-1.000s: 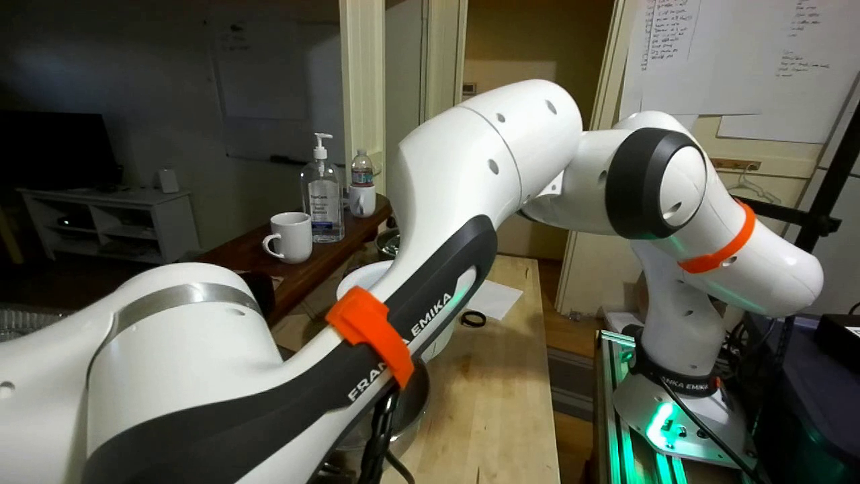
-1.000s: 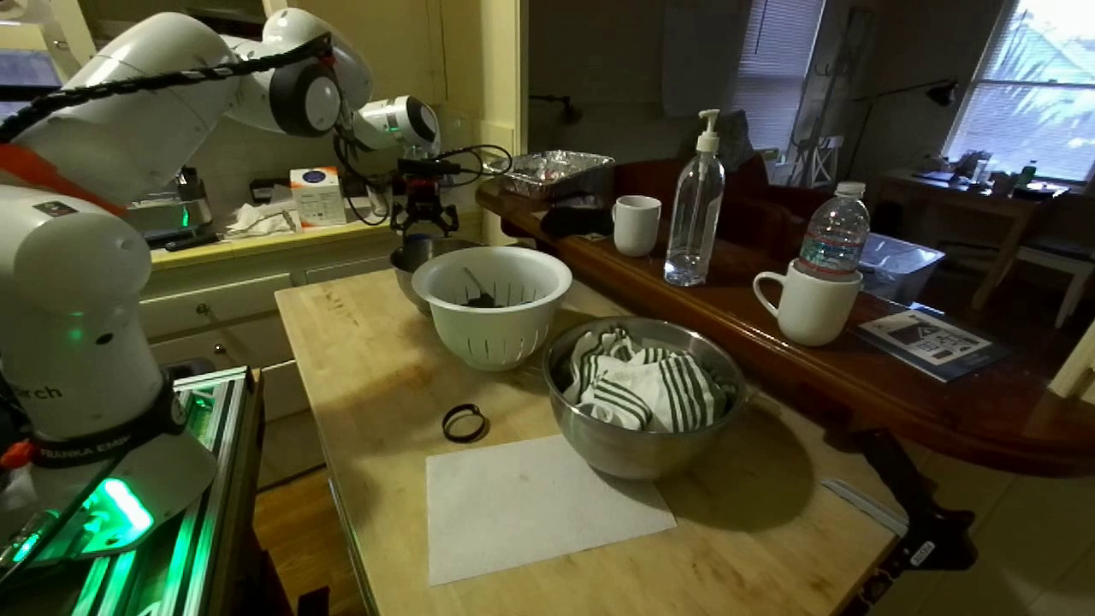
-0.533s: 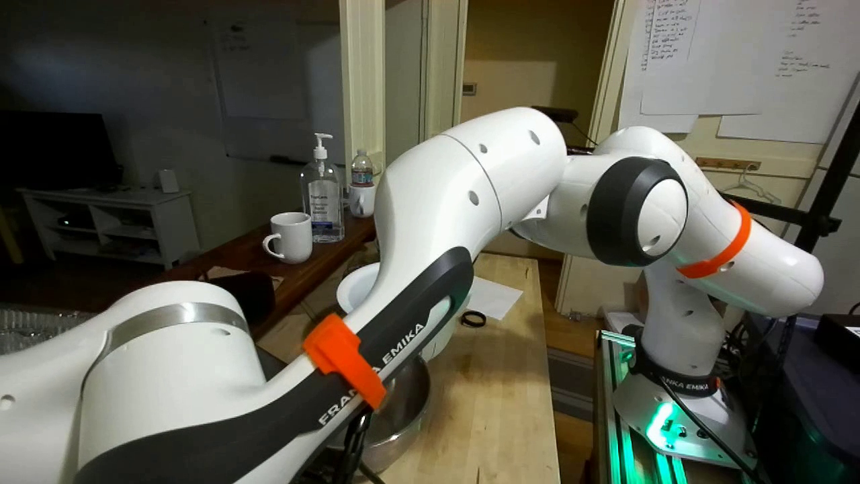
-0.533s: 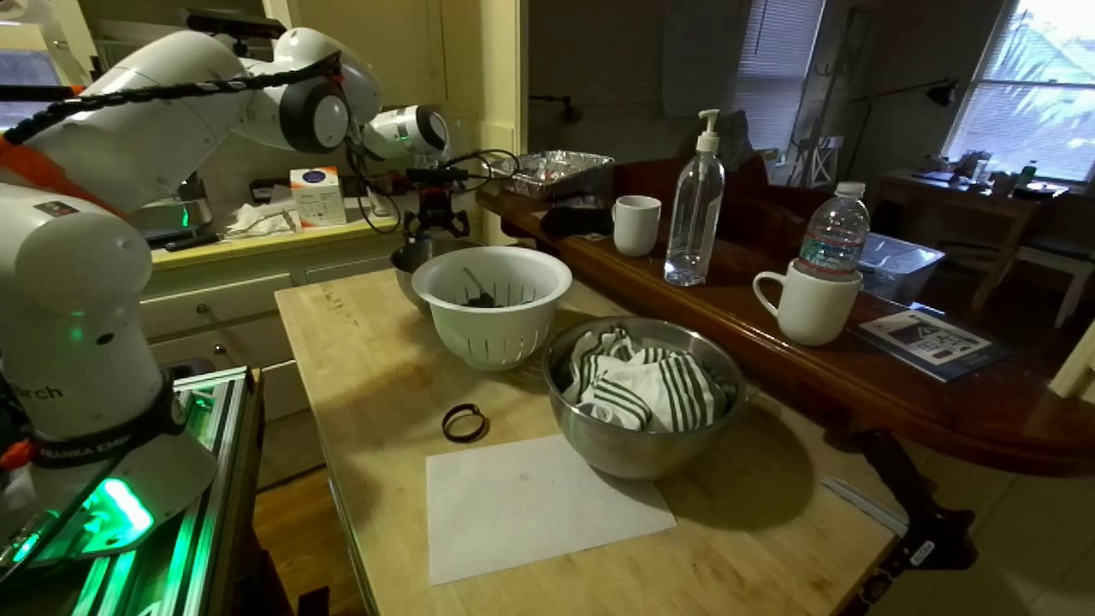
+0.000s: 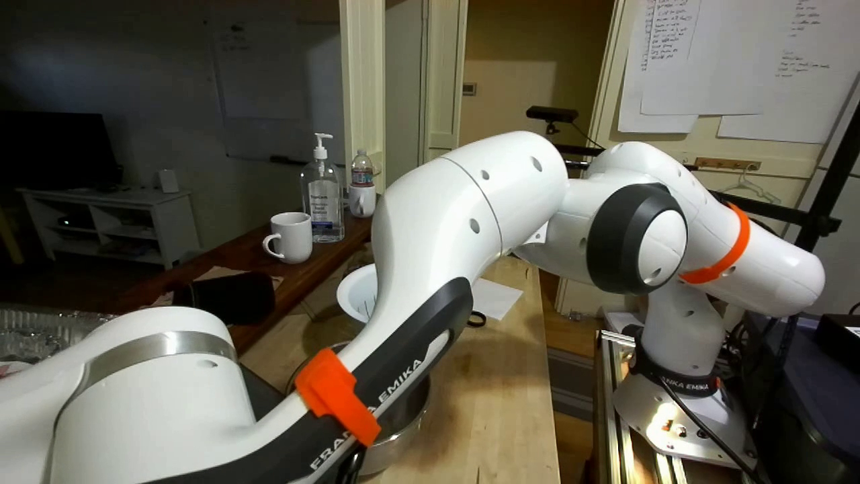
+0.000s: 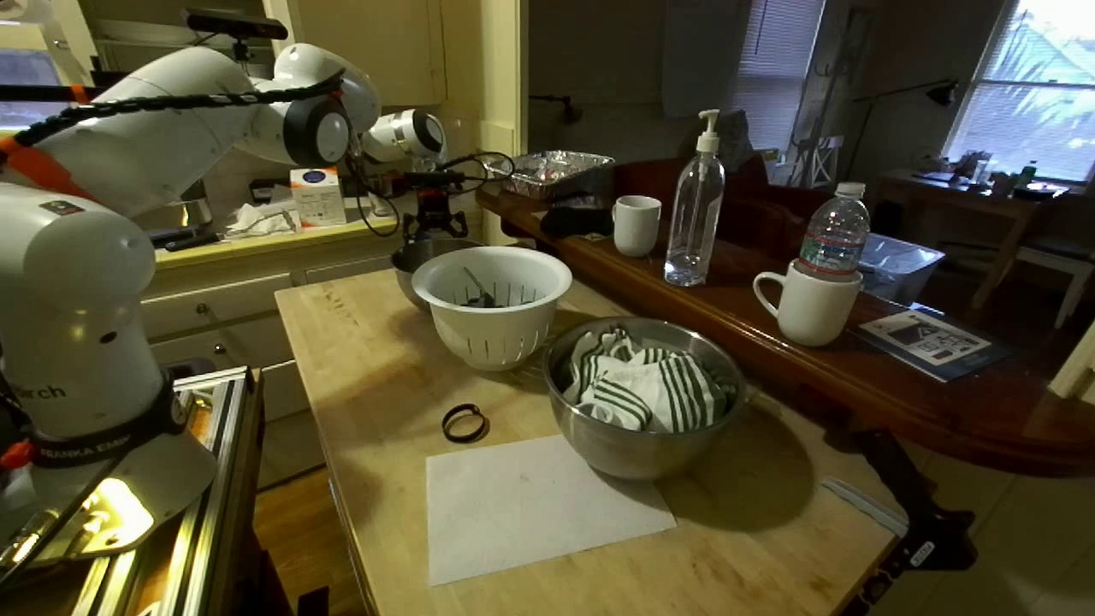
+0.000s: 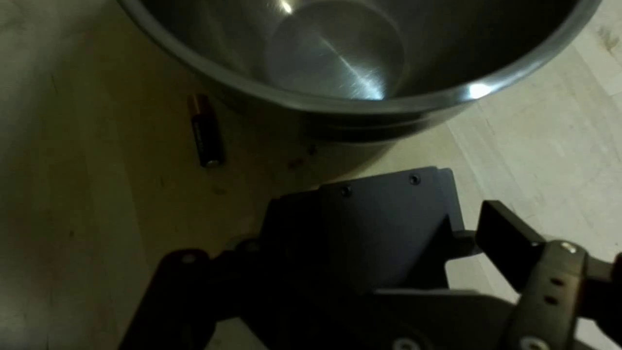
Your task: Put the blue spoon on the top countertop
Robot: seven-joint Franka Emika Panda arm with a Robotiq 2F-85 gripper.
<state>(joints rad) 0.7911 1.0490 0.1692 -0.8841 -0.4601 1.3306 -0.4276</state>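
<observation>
Gripper (image 6: pixel 436 234) near the far steel bowl (image 7: pixel 340 106), fingers (image 7: pixel 508 245) spread wide, a dark flat thing (image 7: pixel 384 218) showing between them (whether touching, I can't tell), glossy top countertop (image 6: pixel 958 415) raised along the right, whereabouts of the blue spoon impossible to make out.

In an exterior view, the top countertop (image 6: pixel 737 291) at right is wood under a high gloss, while the butcher-block counter (image 6: pixel 376 368) below and left is wood with a low, soft sheen. Near the centre, the mixing bowl (image 6: pixel 637 458) is satin metal and the striped cloth (image 6: pixel 663 385) in it soft fabric; the slotted colander (image 6: pixel 492 338) looks like smooth plastic. The lower-centre sheet (image 6: pixel 539 513) is matt paper, the upper-centre tray (image 6: pixel 552 183) crinkled foil. At the top of the wrist view, the bowl (image 7: pixel 340 103) is smooth, shiny metal.
</observation>
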